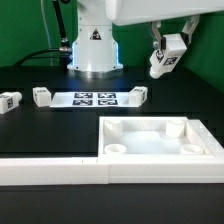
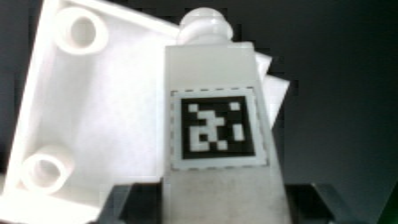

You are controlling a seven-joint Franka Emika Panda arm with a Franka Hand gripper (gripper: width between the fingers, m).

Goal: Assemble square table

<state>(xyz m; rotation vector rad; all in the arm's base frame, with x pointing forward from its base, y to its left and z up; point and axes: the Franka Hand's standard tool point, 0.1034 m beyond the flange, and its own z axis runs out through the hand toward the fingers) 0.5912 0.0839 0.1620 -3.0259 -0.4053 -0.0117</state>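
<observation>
Exterior view: at two o'clock the one gripper (image 1: pixel 166 55) hangs in the air, clamped on one held leg (image 1: pixel 164 64). Three loose legs (image 1: pixel 10 100) (image 1: pixel 42 96) (image 1: pixel 140 96) lie on the table, two at nine o'clock of the marker board (image 1: pixel 95 99) and one at three. The single square tabletop (image 1: pixel 160 128) lies at five o'clock.

Wrist view: the gripper (image 2: pixel 217 198) grips the held leg (image 2: pixel 217 80), with the square tabletop (image 2: pixel 80 100) behind it

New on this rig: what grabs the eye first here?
The pincer holds a tagged white table leg in the air, at the exterior view's upper right. Nearer the camera, the square tabletop lies in the corner of the white barrier wall. Three loose legs flank the marker board.
</observation>
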